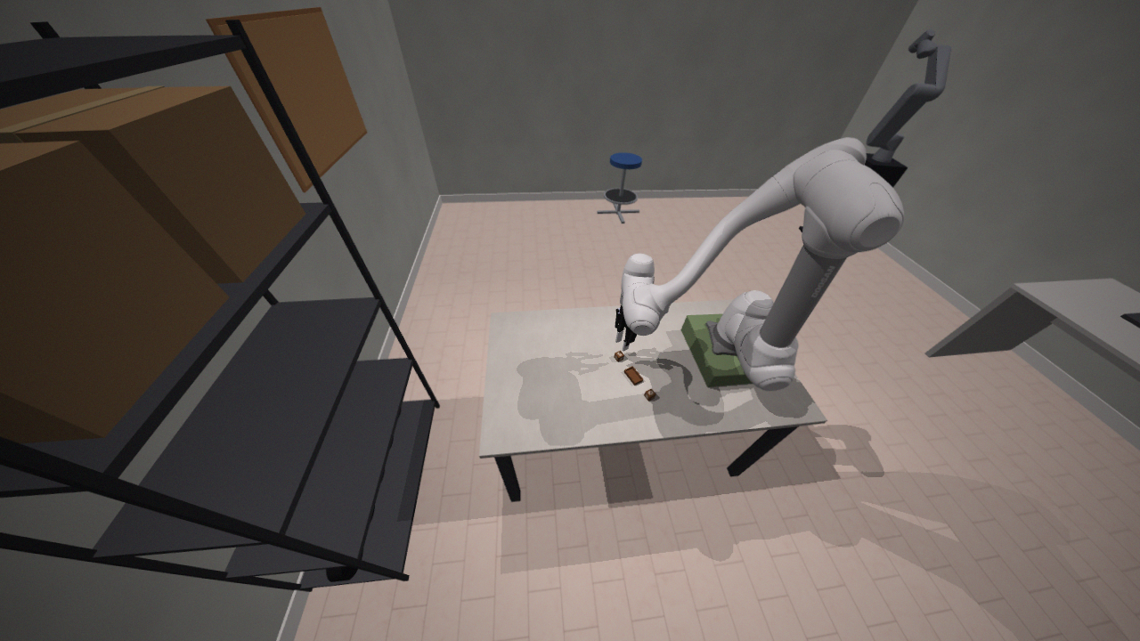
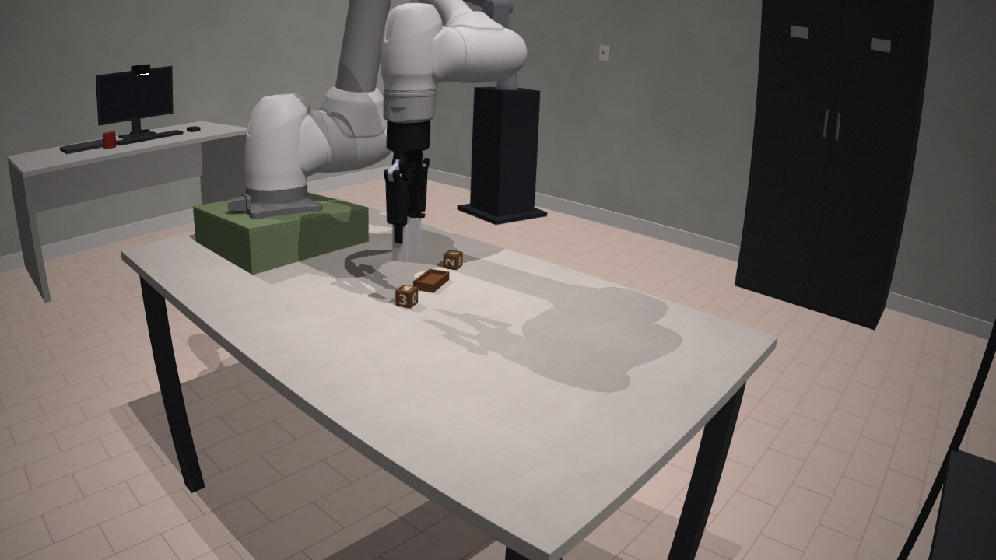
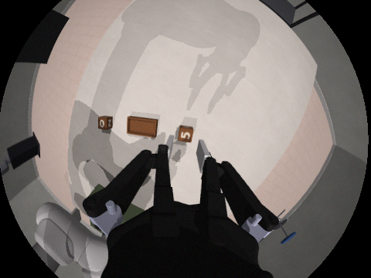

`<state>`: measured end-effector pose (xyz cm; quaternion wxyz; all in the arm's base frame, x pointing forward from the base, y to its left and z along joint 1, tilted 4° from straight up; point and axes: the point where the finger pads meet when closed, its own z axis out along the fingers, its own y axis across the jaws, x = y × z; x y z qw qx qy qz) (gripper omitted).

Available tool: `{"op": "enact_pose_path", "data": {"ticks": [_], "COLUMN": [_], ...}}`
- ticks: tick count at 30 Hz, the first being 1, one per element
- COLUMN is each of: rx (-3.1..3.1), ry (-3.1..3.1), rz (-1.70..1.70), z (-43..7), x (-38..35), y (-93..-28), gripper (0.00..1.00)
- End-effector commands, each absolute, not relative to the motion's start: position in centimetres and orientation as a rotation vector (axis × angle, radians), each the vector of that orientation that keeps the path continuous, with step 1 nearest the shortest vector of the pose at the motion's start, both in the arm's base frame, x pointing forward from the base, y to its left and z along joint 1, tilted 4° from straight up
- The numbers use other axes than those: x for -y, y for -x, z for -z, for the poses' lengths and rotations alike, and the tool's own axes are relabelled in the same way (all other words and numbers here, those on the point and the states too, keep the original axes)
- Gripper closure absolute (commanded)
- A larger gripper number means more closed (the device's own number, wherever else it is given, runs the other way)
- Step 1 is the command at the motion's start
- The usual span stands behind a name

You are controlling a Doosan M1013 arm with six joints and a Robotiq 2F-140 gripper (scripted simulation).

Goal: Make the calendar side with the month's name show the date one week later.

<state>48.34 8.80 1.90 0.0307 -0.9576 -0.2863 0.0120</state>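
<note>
A small brown tray (image 2: 431, 280) lies empty on the grey table. One brown number cube (image 2: 452, 260) sits on the table just beyond it, with a 2 lying on its side facing the exterior camera and a 5 on top in the wrist view (image 3: 185, 133). The other cube (image 2: 406, 295) sits on the near side of the tray and shows a 3 and a 0. My gripper (image 2: 407, 243) points straight down and hovers a little above the table by the first cube. Its fingers are drawn in to a narrow gap with nothing between them. The cube shows just past the fingertips.
The arm's green base block (image 2: 282, 226) stands at the table's far left end, close behind the gripper. The tray (image 1: 632, 375) and both cubes (image 1: 618, 354) (image 1: 649, 394) lie in one short row near the table's middle.
</note>
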Motion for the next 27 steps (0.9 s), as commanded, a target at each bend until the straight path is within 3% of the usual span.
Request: {"op": "enact_pose_path", "data": {"ticks": [1, 27], "rx": [0.882, 0.883], "ry": [2.951, 2.950], "rz": [-0.037, -0.037], "z": [-1.91, -1.52], "x": [-8.80, -8.81], "y": [-48.34, -48.32], "gripper": [0.64, 0.64]}}
